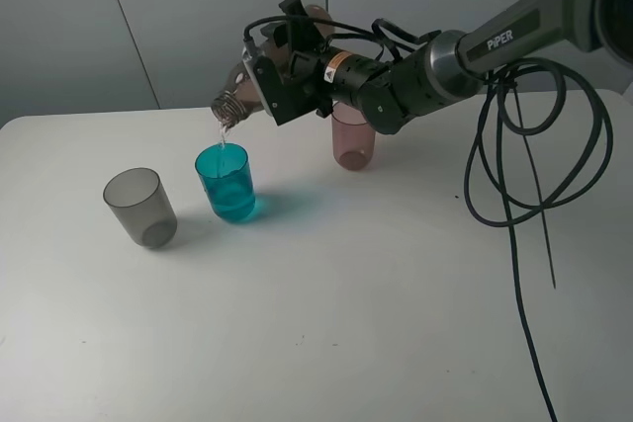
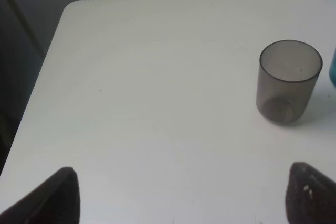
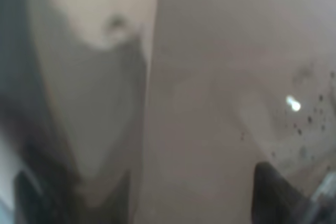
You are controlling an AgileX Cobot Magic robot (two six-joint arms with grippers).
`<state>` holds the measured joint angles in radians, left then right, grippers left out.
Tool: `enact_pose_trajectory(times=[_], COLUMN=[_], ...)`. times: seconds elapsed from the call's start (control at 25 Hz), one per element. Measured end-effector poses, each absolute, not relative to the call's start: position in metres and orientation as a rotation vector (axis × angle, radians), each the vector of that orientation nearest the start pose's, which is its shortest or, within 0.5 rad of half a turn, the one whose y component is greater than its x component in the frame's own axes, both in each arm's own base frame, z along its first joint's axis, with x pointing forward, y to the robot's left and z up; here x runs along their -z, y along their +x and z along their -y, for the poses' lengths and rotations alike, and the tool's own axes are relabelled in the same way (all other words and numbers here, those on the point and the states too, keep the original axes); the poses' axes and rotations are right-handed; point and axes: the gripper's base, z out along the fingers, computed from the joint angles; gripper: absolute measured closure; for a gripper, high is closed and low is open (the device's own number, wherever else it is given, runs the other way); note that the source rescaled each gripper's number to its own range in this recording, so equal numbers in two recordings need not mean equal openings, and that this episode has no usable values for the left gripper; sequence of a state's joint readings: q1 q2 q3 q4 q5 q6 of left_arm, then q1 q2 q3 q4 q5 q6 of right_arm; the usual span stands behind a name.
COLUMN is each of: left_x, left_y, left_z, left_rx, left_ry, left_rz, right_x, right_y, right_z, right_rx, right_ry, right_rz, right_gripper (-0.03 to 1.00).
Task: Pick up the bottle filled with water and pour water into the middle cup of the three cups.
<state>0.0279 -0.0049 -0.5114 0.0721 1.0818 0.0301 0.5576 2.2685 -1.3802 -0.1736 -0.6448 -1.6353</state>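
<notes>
My right gripper (image 1: 287, 74) is shut on the smoky brown bottle (image 1: 235, 98), which is tilted with its open neck pointing down to the left. A thin stream of water falls from the neck into the middle cup (image 1: 226, 183), the teal one, which holds some water. The grey cup (image 1: 141, 207) stands to its left and the pinkish cup (image 1: 353, 140) at the back right, partly behind the arm. Up close, the bottle (image 3: 199, 103) fills the right wrist view as a blur. My left gripper (image 2: 186, 198) is open over bare table, short of the grey cup (image 2: 289, 82).
The white table (image 1: 346, 323) has a rounded far-left corner (image 2: 71, 9) with a dark drop beyond it. Black cables (image 1: 514, 175) hang in loops from the right arm over the table's right side. A sliver of the teal cup (image 2: 333, 66) shows in the left wrist view.
</notes>
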Motion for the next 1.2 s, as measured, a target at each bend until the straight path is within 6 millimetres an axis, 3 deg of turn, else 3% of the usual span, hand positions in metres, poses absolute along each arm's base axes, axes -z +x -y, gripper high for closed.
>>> enact_pose_trajectory(times=[1.2], left_x=[-0.2788], left_y=[-0.0081], left_z=[-0.0056], left_rx=[-0.122], left_ry=[-0.003], left_rz=[-2.049], right_x=[-0.1401], right_y=[0.4104], right_z=[-0.2698], right_rx=[0.886], right_ry=[-1.686], right_rz=[-0.497], right_gripper=[0.93])
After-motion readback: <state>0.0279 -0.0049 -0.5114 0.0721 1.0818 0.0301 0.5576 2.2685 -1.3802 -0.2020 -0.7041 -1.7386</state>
